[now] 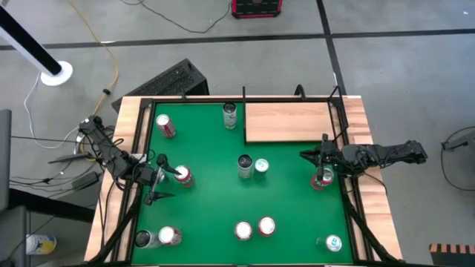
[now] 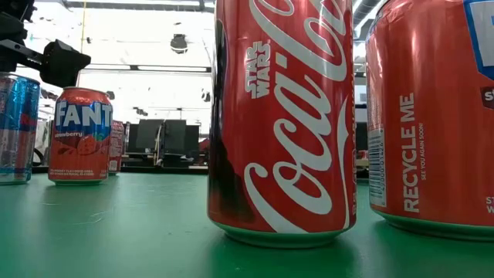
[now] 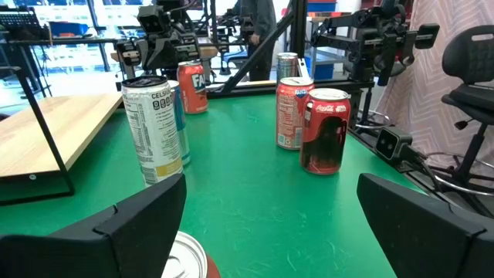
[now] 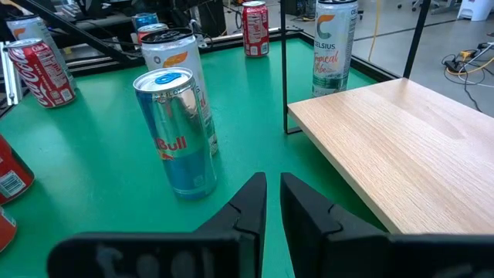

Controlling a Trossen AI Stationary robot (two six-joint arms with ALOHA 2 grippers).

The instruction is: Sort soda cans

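On the green desk (image 1: 208,200), the left gripper (image 1: 165,172) has its jaws released wide above and near a red soda can (image 1: 182,176). Other cans stand scattered across the middle. The right gripper (image 1: 323,159) hovers beside another red can (image 1: 322,179), jaws clenched, grasping nothing.

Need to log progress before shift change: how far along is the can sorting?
Early, by the look of it. Nothing looks grouped: soda cans stand scattered over the green mat. The left gripper is open above and near a red can; the right gripper is shut, empty, beside another red can. The wooden platform is bare.
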